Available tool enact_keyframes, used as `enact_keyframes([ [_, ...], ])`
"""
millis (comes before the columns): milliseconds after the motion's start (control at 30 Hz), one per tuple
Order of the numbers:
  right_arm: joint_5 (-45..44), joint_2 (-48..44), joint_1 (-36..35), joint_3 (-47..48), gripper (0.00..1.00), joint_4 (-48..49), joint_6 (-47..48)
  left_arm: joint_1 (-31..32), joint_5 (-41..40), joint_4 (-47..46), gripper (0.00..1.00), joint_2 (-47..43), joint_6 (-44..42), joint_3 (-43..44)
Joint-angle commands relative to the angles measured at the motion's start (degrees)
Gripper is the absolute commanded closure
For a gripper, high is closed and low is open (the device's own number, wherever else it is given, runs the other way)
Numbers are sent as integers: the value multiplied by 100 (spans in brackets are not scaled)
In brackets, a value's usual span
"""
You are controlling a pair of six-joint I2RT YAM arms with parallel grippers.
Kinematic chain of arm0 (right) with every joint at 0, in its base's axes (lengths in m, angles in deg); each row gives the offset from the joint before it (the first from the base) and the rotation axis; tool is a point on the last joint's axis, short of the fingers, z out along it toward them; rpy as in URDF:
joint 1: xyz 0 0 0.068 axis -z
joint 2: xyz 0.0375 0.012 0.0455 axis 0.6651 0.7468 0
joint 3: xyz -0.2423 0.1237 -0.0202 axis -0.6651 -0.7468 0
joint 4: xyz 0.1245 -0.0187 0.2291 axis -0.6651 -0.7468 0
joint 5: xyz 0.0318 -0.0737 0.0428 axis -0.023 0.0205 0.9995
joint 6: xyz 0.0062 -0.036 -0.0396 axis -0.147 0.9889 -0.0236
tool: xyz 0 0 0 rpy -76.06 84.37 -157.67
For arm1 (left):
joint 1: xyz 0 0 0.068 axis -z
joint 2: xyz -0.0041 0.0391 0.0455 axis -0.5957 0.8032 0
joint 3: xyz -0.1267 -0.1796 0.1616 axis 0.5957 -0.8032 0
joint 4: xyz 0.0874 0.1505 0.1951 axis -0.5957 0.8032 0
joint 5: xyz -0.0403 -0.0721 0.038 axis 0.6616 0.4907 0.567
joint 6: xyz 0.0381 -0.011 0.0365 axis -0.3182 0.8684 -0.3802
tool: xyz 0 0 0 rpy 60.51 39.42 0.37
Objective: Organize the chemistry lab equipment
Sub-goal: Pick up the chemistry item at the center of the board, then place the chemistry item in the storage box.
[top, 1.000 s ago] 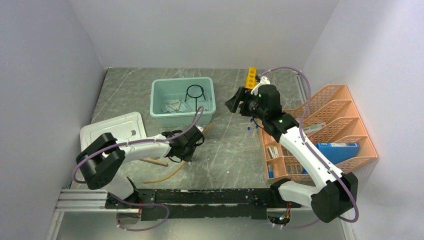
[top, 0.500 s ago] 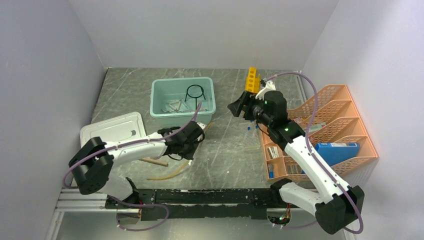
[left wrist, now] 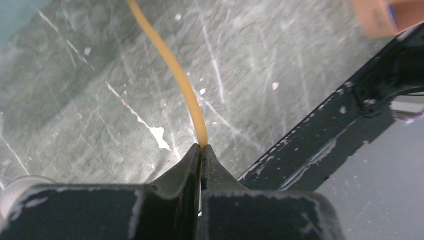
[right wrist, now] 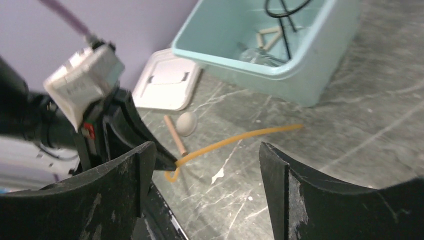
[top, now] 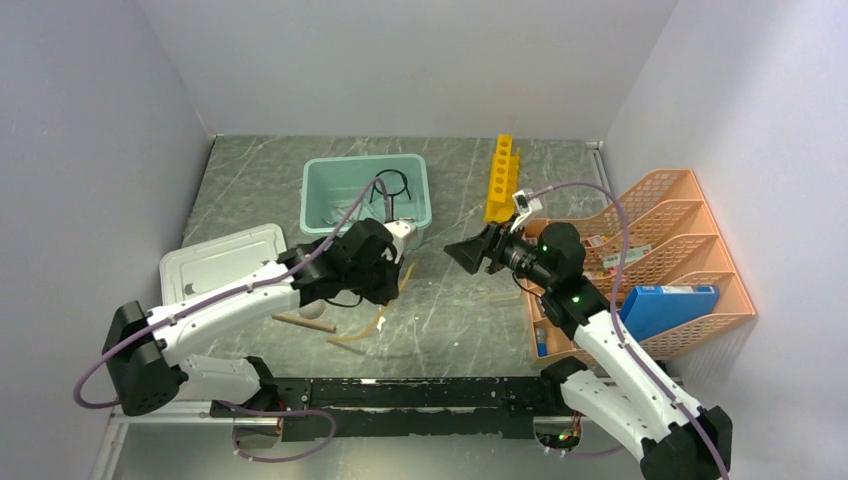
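Near the middle of the grey marble table [top: 455, 305], the left gripper [left wrist: 201, 150] pinches the tan rubber hose [left wrist: 186, 87] in fully closed jaws.
Farther back, the right gripper [right wrist: 205, 155] hangs wide and empty; the yellow plastic test-tube rack [top: 500, 178] lies beyond it.

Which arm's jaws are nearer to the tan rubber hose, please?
Left. The left jaws are shut on the hose; the right jaws stand open, clear of it.

The grey table [top: 450, 300] carries a tub [top: 365, 226], lid [top: 215, 262], yellow rack [top: 500, 180], orange organiser [top: 690, 225], wooden stick [top: 300, 322] and, beside the stick, what looks like a pale ball [top: 313, 311].
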Motion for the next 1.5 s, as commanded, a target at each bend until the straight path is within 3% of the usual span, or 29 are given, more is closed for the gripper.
enact_keyframes([
  [0, 1140, -242, 14, -387, 20, 1463, -62, 35, 378, 251, 95, -342, -183, 551],
  [200, 1377, -157, -490, -581, 15, 2280, -58, 28, 598, 564, 95, -485, -307, 1119],
  [500, -288, -171, -2144, -628, 3, 2858, 1442, 26, 995, 638, 95, -521, -284, 1789],
  [933, -1151, 63, -3001, -800, 2, 3647, 3581, 26, 1596, 620, 95, -353, -60, 2227],
  [1167, -1376, 107, -3103, -946, 2, 3821, 3739, 17, 1685, 571, 95, -290, 33, 2466],
  [1467, -1467, 185, -3214, -1242, 2, 4376, 3199, -89, 1746, 357, 95, -351, 242, 2736],
])
